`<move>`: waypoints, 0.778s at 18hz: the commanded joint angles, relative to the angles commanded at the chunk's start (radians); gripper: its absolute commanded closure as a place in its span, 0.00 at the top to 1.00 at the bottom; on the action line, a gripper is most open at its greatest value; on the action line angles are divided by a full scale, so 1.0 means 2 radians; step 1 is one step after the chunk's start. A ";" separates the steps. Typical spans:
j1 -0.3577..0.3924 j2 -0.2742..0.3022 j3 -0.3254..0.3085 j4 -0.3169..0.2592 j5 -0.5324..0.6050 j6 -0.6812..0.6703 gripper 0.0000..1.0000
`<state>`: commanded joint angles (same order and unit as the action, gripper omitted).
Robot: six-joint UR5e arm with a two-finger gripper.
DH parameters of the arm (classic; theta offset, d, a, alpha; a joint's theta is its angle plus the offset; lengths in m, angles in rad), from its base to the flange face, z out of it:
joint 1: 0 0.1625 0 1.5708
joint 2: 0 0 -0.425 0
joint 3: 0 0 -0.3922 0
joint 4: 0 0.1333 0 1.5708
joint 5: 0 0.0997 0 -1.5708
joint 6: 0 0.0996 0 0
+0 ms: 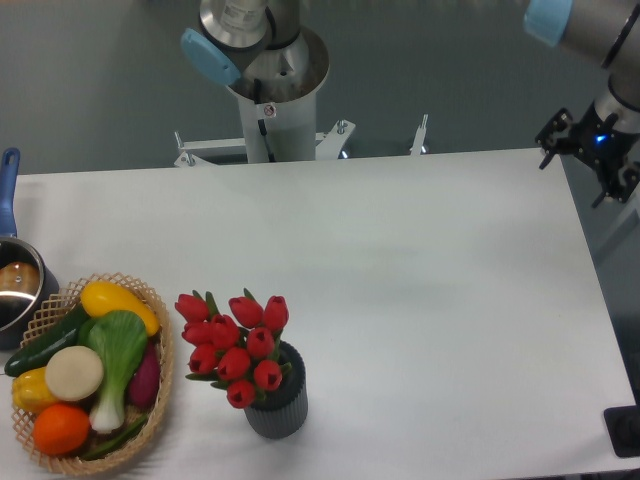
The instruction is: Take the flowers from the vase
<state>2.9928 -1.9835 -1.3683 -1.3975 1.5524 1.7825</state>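
Note:
The flowers, a bunch of red tulip buds with green leaves, stand in the vase, a small dark grey ribbed cylinder near the table's front edge, left of centre. The buds lean to the left over the vase's mouth. My gripper hangs at the table's far right corner, well away from the vase and above the table edge. It is a dark shape with a blue light, partly cut off by the frame, and I cannot make out how its fingers stand. Nothing shows between them.
A woven basket of toy vegetables sits just left of the vase. A steel pot with a blue handle is at the left edge. The arm's base column rises behind the table's far edge. A black object sits at the front right.

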 joint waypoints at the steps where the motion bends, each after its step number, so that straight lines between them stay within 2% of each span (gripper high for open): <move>1: 0.000 -0.001 -0.001 0.000 0.001 0.000 1.00; 5: 0.000 0.008 -0.006 0.002 0.002 -0.001 1.00; 8: 0.001 0.011 -0.024 0.016 0.007 -0.001 1.00; 12: 0.000 0.027 -0.046 0.062 0.011 -0.002 1.00; 14: 0.007 0.037 -0.050 0.062 0.028 -0.035 1.00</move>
<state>3.0065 -1.9085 -1.4680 -1.2731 1.6074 1.7124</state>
